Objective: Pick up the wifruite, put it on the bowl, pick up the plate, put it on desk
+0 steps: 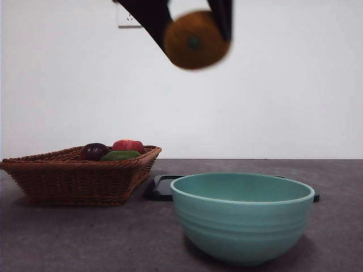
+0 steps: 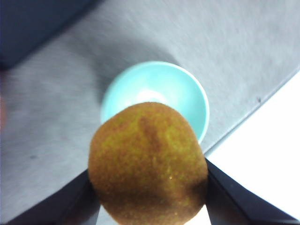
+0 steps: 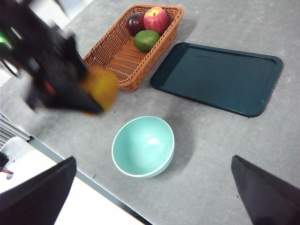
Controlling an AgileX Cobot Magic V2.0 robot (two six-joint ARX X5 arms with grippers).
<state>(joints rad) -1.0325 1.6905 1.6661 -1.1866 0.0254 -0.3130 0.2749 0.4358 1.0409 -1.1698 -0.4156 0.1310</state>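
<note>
My left gripper (image 1: 195, 25) is shut on the orange-brown wifruite (image 1: 196, 39) and holds it high in the air, to the left of and above the mint-teal bowl (image 1: 242, 215). In the left wrist view the wifruite (image 2: 147, 164) fills the space between the jaws, with the empty bowl (image 2: 157, 91) below it. The right wrist view shows the left arm with the blurred wifruite (image 3: 99, 89) beside the bowl (image 3: 143, 146). The dark rectangular plate (image 3: 218, 77) lies flat on the grey desk (image 3: 211, 154) behind the bowl. My right gripper (image 3: 152, 197) is open, high above the desk.
A wicker basket (image 1: 74, 178) stands at the left with a dark purple fruit (image 1: 93, 151), a red apple (image 1: 128, 145) and a green fruit (image 1: 120, 155). The desk's front edge runs close to the bowl (image 3: 93, 183).
</note>
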